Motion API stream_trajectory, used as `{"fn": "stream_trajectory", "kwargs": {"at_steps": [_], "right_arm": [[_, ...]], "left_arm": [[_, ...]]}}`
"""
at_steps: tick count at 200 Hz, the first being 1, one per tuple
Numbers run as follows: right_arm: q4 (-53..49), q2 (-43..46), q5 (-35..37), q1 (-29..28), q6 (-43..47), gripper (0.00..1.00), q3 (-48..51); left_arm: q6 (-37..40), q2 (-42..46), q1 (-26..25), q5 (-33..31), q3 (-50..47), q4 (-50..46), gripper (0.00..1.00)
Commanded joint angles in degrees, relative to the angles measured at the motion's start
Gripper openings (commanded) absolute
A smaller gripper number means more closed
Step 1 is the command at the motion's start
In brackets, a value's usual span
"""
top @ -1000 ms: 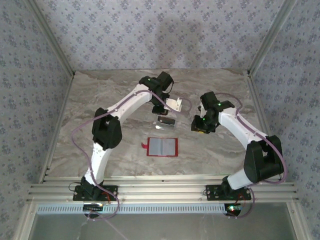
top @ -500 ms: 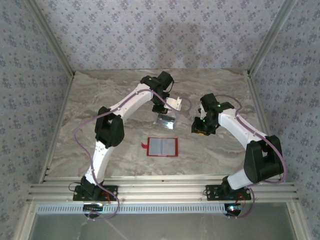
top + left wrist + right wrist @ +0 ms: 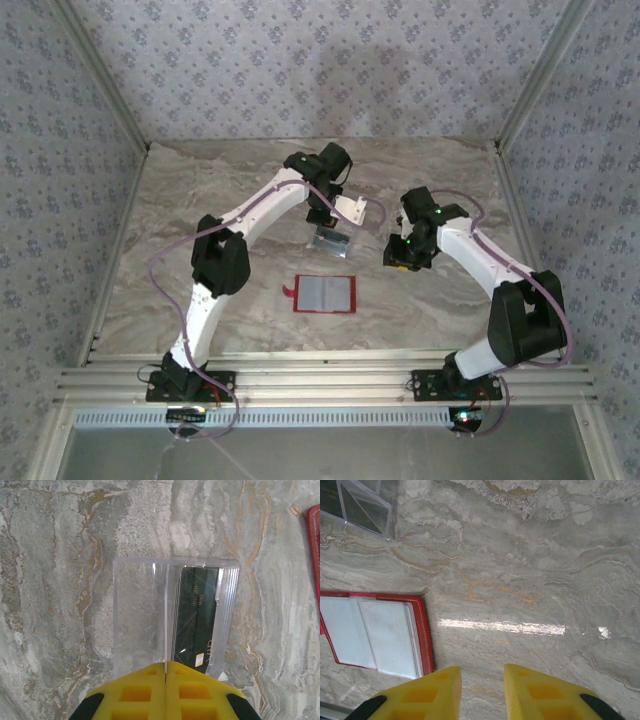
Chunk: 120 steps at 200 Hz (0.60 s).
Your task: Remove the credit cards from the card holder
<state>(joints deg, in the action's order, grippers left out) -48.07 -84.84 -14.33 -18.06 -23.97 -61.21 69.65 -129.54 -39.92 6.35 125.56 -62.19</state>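
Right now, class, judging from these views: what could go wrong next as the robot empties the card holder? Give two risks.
1. The left hand is shut on just the near edge of the clear sleeve, with a dark card inside; sleeve or card might slip out.
2. The right hand hovers open beside the open card holder; lowering could nudge its red border.

We see two white arms [image 3: 250, 212] with black joints, mauve cables [image 3: 152, 270] looping alongside, and yellow fingers [image 3: 420, 700] with recessed squares and black pads.
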Motion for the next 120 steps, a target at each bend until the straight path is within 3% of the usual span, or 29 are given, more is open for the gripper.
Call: {"fn": "stream_trajectory", "kwargs": {"at_steps": [1,120], "right_arm": [[-1.7,1.0,-0.4,0.5,1.0,0.29,0.1],[-1.2,1.1,-0.8,1.1,1.2,0.29,0.9]], "left_arm": [[1.7,-0.4,-0.2,-0.9,3.6,-0.5,0.0],[1.4,-7.9,0.7,0.7,8.2,-5.7,0.0]]}}
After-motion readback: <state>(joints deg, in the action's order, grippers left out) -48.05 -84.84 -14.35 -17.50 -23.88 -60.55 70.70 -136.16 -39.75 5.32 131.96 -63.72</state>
